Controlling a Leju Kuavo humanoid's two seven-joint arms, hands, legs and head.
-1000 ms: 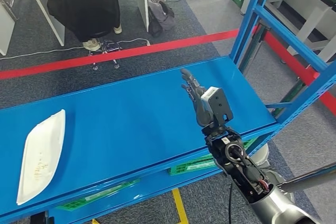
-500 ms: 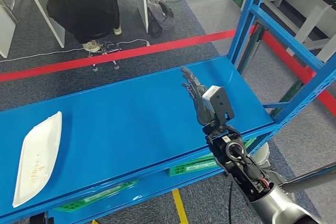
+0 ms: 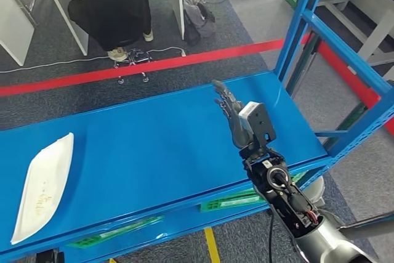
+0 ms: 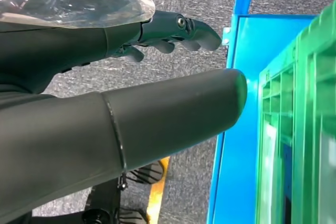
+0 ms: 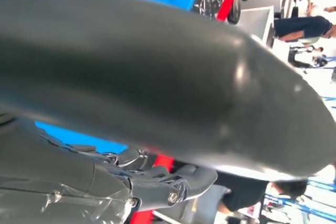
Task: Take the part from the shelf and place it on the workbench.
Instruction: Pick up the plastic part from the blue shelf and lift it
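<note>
Head view: my right hand (image 3: 229,110) is stretched out above the blue shelf (image 3: 153,146), fingers extended and apart, grasping nothing. The part (image 3: 42,187), a long white shallow tray-like piece with faint markings on its face, lies flat at the shelf's left end, well apart from that hand. Green crates (image 3: 232,201) show below the shelf's front edge; contents not discernible. A person in black (image 3: 111,4) sits beyond the red floor tape (image 3: 139,66).

Left wrist view: my left hand (image 4: 118,77) hangs loose, fingers slightly bent, empty. Beside it a green crate (image 4: 301,129); something pale inside, unclear.

Right wrist view: thumb and fingers apart, nothing between them.
</note>
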